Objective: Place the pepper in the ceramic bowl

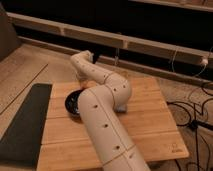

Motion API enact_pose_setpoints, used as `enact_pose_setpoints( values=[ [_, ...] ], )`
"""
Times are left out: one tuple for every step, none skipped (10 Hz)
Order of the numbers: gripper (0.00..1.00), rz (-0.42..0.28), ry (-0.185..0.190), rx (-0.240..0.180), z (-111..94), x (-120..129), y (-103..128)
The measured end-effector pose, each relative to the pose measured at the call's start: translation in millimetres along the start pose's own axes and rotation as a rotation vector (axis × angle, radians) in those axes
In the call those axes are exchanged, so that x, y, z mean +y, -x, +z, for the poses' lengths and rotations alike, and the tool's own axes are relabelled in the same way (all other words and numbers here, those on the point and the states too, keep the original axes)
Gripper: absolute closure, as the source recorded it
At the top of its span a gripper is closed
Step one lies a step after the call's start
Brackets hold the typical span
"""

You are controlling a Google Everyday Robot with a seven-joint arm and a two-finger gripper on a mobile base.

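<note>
The ceramic bowl (71,103) is a glossy black dish on the left part of the wooden table, and my white arm (107,125) covers its right side. The arm rises from the front, bends at the elbow (116,90), and reaches back left to its wrist end (83,61) above the table's far left edge. My gripper is beyond that wrist end, behind the arm and hidden from this view; it is shut. It holds the small orange pepper. A bit of the pepper shows just below the wrist end, above the bowl's rim.
The wooden table (150,125) has a dark mat (25,125) along its left side on the floor. Cables (195,112) lie on the floor to the right. A long low ledge (150,47) runs behind the table.
</note>
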Motion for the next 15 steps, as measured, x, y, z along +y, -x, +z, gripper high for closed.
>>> enact_pose_setpoints(
  values=[
    [1.00,0.002,0.003,-0.002,-0.1,0.3,0.2],
    [1.00,0.002,0.005,-0.012,-2.7,0.8,3.3],
    [1.00,0.000,0.006,-0.034,-10.4,2.2,10.8],
    [1.00,-0.013,0.005,-0.071,-24.9,4.4,23.2],
    [1.00,-0.033,0.003,-0.106,-40.1,7.4,34.6],
    [1.00,-0.061,0.002,-0.142,-56.5,14.2,46.2],
    [1.00,-0.095,0.011,-0.181,-75.5,29.4,56.9],
    [1.00,-0.114,0.021,-0.197,-85.5,40.1,59.1],
    [1.00,-0.143,0.027,-0.206,-96.9,52.1,55.7],
    [1.00,-0.168,0.034,-0.208,-108.9,64.5,45.3],
    [1.00,-0.173,0.047,-0.204,-119.1,76.2,29.0],
    [1.00,-0.167,0.061,-0.191,-125.3,86.6,8.8],
    [1.00,-0.157,0.071,-0.168,-128.4,96.8,-18.9],
    [1.00,-0.144,0.075,-0.148,-130.6,101.0,-39.8],
    [1.00,-0.127,0.076,-0.121,-130.8,101.5,-63.7]
  ],
)
